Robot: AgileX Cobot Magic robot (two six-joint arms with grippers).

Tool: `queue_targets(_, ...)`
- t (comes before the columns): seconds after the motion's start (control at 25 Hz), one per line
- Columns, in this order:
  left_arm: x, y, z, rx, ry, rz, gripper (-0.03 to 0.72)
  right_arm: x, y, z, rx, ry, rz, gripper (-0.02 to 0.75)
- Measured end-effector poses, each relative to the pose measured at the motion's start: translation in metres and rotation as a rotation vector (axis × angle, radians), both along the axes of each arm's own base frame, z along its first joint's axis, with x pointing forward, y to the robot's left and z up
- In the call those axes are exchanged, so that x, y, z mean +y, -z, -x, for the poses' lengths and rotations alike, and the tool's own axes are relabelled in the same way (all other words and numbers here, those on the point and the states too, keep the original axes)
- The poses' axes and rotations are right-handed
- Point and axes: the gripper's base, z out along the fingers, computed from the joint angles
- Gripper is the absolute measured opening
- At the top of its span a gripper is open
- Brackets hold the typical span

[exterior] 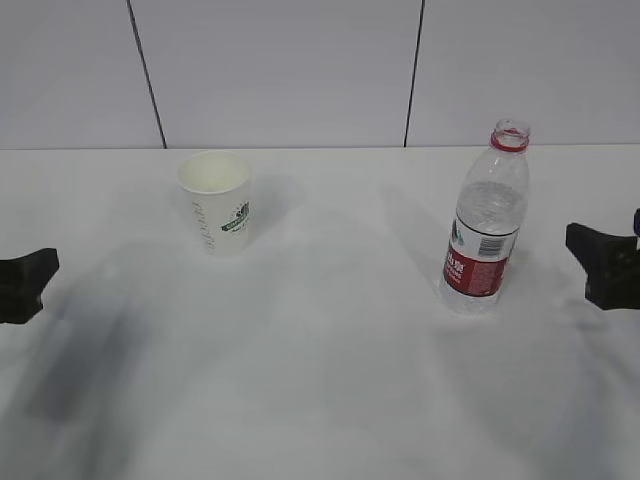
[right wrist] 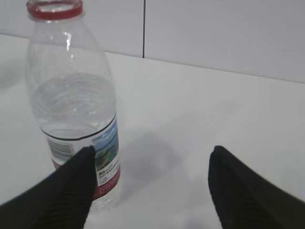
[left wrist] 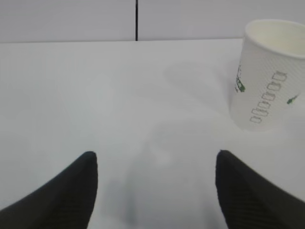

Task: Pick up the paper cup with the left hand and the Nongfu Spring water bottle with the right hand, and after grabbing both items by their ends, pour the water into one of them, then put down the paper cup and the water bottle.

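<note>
The white paper cup (exterior: 217, 201) with green lettering stands upright on the table, left of centre; in the left wrist view the paper cup (left wrist: 269, 76) is at the upper right. My left gripper (left wrist: 155, 160) is open and empty, well short of the cup, and shows at the left edge as the left hand (exterior: 22, 283). The uncapped Nongfu Spring water bottle (exterior: 487, 224) stands upright on the right, partly filled with water (right wrist: 71, 107). My right gripper (right wrist: 151, 155) is open, with the bottle (right wrist: 74, 95) just beyond its left finger; it appears as the right hand (exterior: 606, 263).
The white table (exterior: 330, 370) runs back to a pale panelled wall (exterior: 280, 70) with dark seams. Cup and bottle stand far apart across the table.
</note>
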Motion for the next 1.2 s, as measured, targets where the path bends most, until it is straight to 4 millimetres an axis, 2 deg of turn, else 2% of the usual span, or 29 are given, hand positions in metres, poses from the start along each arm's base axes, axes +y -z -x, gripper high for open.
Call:
queue_targets(0.12, -0.002, 0.006, 0.008, 0.002, 0.025, 0.001, 0.568, 0.002, 0.012, 0.002, 0.004, -0.018, -0.024, 0.554)
queue_targets(0.36, -0.004, 0.022, 0.023, 0.046, 0.055, 0.006, 0.568, 0.006, 0.035, 0.020, -0.034, -0.042, -0.085, 0.554)
queue_targets(0.6, -0.012, 0.031, 0.033, 0.101, 0.155, -0.002, 0.568, 0.006, 0.060, 0.031, 0.072, -0.040, -0.100, 0.554)
queue_targets(0.92, -0.021, 0.029, 0.033, 0.086, 0.276, -0.010, 0.564, 0.007, 0.063, 0.033, 0.085, -0.058, -0.098, 0.554)
queue_targets(1.2, -0.023, 0.029, 0.032, 0.079, 0.296, -0.012, 0.496, 0.015, 0.063, 0.035, 0.087, -0.148, -0.092, 0.554)
